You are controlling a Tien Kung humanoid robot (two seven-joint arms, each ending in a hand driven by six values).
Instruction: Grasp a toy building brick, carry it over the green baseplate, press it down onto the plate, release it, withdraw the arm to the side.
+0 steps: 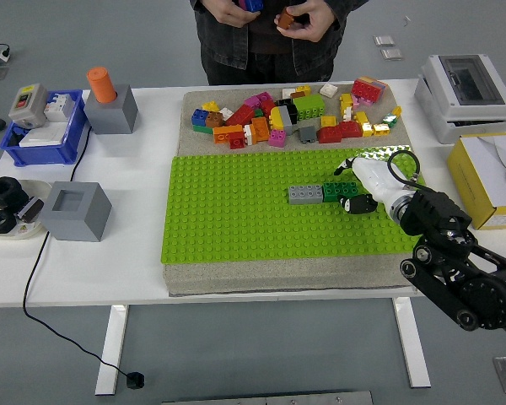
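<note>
Black-tipped fingers [360, 202] of your right hand [373, 187] are open beside the dark green brick [340, 191], seated on the green baseplate [236, 219] touching a grey brick [305, 194] at its left. It's light, stiff, slick plastic; grip its side walls. No left hand shows.

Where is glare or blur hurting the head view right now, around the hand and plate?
Head view: a glare patch sits on the green baseplate at its far right corner, beside the right hand. The white hand looks slightly washed out, so its gap to the green brick is hard to judge. The brick pile is sharp, with soft shadows.
</note>
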